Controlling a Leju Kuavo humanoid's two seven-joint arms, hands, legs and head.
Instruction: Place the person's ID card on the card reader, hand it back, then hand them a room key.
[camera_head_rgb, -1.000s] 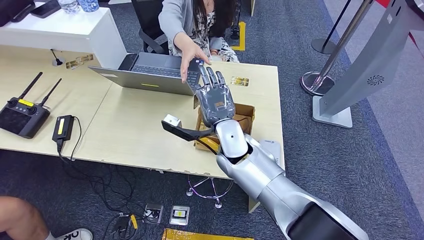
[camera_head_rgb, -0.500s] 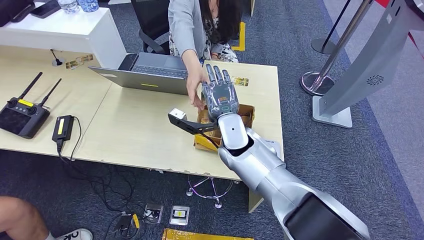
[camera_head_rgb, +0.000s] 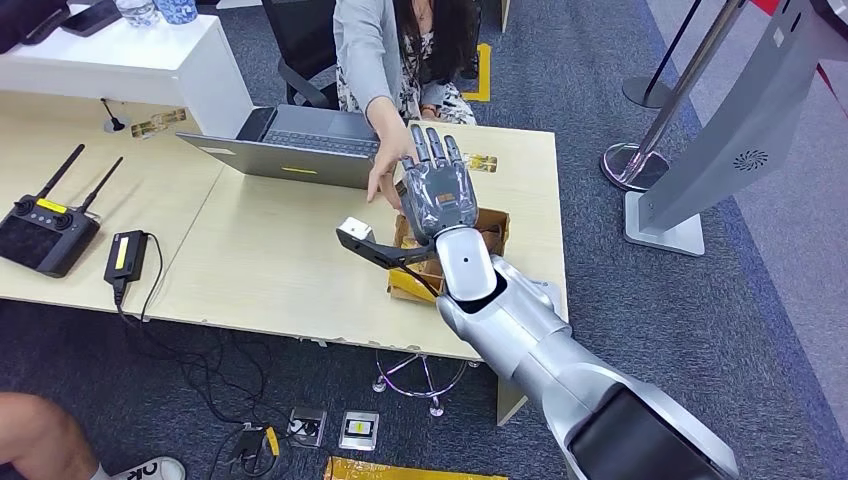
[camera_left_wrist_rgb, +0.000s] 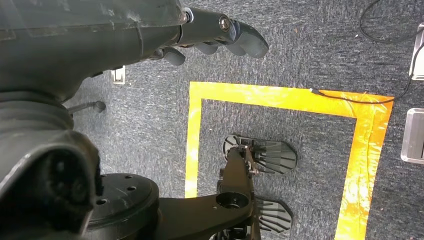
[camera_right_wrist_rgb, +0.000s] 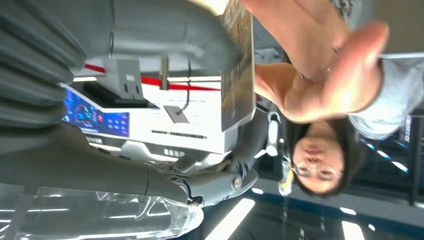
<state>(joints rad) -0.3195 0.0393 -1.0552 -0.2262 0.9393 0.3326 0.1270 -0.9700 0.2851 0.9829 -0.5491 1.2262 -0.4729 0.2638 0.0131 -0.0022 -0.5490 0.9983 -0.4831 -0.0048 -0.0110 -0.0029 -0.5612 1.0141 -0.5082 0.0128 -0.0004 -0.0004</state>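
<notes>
My right hand (camera_head_rgb: 437, 190) is stretched out over the cardboard box (camera_head_rgb: 492, 224) on the table, fingers pointing toward the person (camera_head_rgb: 395, 40). In the right wrist view a card (camera_right_wrist_rgb: 238, 65) sits pinched between its thumb and fingers, seen almost edge-on. The person's hand (camera_head_rgb: 386, 172) reaches in beside my right hand, and its fingers (camera_right_wrist_rgb: 320, 75) are right at the card's edge; I cannot tell whether they touch it. My left hand (camera_left_wrist_rgb: 220, 35) hangs over the floor with loosely spread fingers and holds nothing.
An open laptop (camera_head_rgb: 290, 150) lies beside the person's arm. A small yellow-patterned card (camera_head_rgb: 480, 162) lies on the table (camera_head_rgb: 270, 260) beyond the box. A remote controller (camera_head_rgb: 45, 230) and a black adapter (camera_head_rgb: 127, 255) are far left. Stanchion bases (camera_head_rgb: 628, 165) stand to the right.
My right arm moved forward and right, over the box, then held still. The person's hand dropped from above the laptop to the thumb side of my right hand.
</notes>
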